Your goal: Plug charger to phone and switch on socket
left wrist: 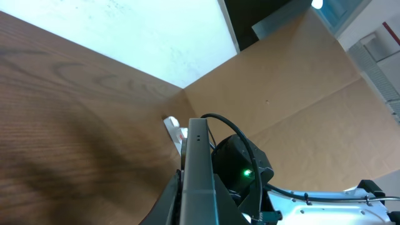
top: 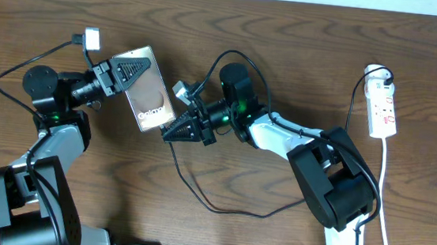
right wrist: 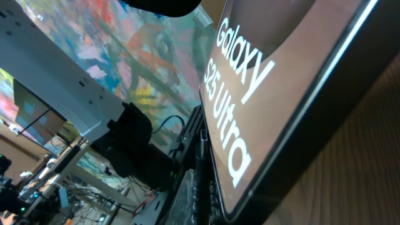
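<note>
The phone (top: 154, 101), with its glossy brownish face and white "Galaxy" label, is held tilted off the table. My left gripper (top: 130, 73) is shut on its upper end. In the left wrist view I see the phone edge-on (left wrist: 199, 156) between the fingers (left wrist: 199, 209). My right gripper (top: 180, 129) is shut on the charger's black plug (right wrist: 203, 147) at the phone's lower edge (right wrist: 281, 75). I cannot tell whether the tip is in the port. The charger cable (top: 196, 192) trails down over the table. The white socket (top: 384, 111) lies at the far right, away from both grippers.
The socket's round white plug (top: 375, 73) sits at its far end and its white cord (top: 386, 209) runs down the right side. The right arm's body (top: 332, 180) is between the phone and the socket. A brown cardboard wall (left wrist: 294, 87) stands at the right side of the table.
</note>
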`<control>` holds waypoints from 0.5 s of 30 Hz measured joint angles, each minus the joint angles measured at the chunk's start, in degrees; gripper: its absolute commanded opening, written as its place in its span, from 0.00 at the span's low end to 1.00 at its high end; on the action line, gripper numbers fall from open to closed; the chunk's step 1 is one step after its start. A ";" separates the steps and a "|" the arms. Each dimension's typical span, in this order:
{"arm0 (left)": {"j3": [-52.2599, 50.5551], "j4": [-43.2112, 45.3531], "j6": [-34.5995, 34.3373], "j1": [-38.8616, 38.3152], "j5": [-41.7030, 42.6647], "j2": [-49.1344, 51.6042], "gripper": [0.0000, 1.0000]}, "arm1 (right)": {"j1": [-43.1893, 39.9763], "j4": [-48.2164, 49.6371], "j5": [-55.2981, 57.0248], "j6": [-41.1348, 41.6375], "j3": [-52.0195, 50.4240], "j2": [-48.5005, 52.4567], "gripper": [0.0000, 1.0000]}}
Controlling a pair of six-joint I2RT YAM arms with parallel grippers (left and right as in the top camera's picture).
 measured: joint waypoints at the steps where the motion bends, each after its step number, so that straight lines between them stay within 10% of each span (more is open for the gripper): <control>1: 0.00 -0.15 0.00 0.00 -0.04 0.00 0.08 | 0.00 0.00 0.00 0.00 0.00 0.00 0.01; 15: 0.00 -5.40 -0.90 0.00 -3.17 0.00 0.07 | 0.00 -0.02 -0.15 0.00 -0.02 0.00 0.01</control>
